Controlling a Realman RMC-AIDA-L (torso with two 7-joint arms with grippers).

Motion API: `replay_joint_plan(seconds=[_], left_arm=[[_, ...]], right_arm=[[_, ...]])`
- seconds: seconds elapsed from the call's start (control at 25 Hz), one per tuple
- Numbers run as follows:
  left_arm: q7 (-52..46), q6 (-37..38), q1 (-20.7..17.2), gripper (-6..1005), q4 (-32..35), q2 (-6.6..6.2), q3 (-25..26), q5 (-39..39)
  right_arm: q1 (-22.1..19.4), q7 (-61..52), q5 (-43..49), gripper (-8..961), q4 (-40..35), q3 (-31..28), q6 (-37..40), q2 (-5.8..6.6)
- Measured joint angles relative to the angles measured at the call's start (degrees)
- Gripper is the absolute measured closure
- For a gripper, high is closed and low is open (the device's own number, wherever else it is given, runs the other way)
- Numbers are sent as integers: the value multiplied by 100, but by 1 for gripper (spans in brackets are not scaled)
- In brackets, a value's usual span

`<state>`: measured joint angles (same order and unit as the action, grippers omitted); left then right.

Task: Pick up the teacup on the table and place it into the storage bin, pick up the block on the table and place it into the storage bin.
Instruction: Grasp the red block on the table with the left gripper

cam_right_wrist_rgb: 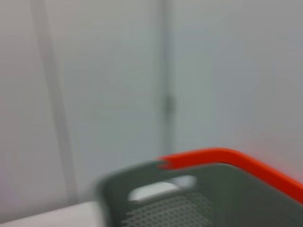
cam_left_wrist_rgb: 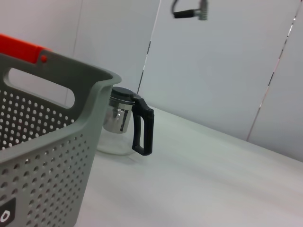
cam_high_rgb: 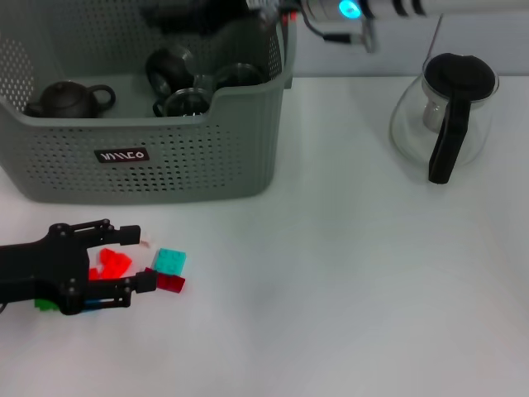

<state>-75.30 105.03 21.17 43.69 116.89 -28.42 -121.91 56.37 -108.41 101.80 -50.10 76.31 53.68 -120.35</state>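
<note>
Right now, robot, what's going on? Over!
Left tool open above the red plastic block on the white table. Right tool above the grey-green perforated storage bin. Nothing between block and bin.

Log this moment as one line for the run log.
left gripper: open above red block on table | right gripper: over storage bin, state unclear | teacups in bin

Lab-like: bare white table [cam_high_rgb: 347, 273], panelled walls
</note>
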Motion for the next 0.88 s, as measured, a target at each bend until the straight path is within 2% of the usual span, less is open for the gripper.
replay_joint_plan(seconds=[0.12,0.24,0.48,0.64,0.72,0.88], left_arm=[[-9,25,0,273,1,-10,-7,-49],[-18,20,1,275,24,-22,-6,-280],[-30,-7,-3,277,41,-25,-2,-426],[-28,-27,-8,279,71,-33,-6,-432],[-23,-26,-8,280,124,-36,-6,-443],[-21,-23,16,282,285,-36,6,-578]], right_arm=[[-346,714,-430,351,-179,-156,867,47],[-623,1128,-474,142,-191,-429,1752,95],[-1131,1341,-173,143,-200,-545,2968,186],[-1274,1320,89,144,-142,-549,3290,193],[-1280,1313,219,145,-46,-535,3359,177],[-1231,1313,567,146,69,-524,3320,56]])
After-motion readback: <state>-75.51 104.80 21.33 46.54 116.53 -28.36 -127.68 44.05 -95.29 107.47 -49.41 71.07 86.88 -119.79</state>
